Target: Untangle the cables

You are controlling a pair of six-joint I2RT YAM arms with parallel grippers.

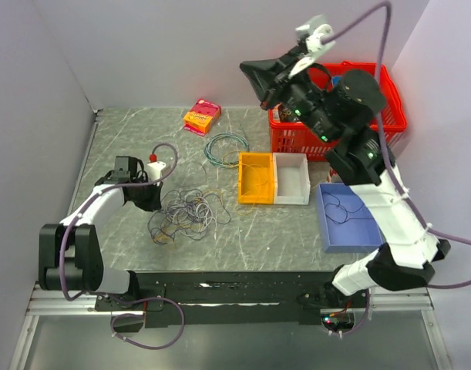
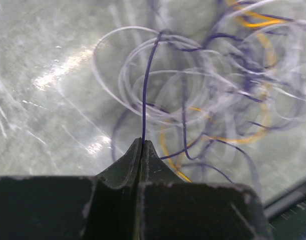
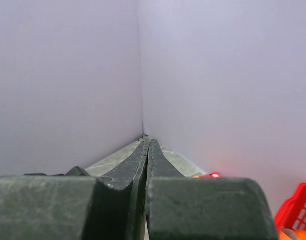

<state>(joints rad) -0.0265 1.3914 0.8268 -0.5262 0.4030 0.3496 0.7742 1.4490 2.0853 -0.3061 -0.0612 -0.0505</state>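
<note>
Left gripper: fingers pressed fully together, pinching one dark purple strand at the very tips. The strand runs straight up from the tips in the wrist view and joins the rest of the cables. Around it, white, purple and yellow-orange loops overlap in a loose tangle lying flat on the grey marbled table. In the top view the tangle sits on the left half of the table, just right of the left gripper and toward the near edge. It is near the yellow bin but not touching it. Right gripper: fingers together, nothing between them. It is raised high off the table and faces the corner where the two walls meet. In the top view it hangs by the red basket, well apart from the tangle. A white bin touches the right side of the yellow bin. A blue tray at the right holds one thin dark wire. A neat blue-green wire coil lies behind the tangle, with a pink and orange box further back.
</note>
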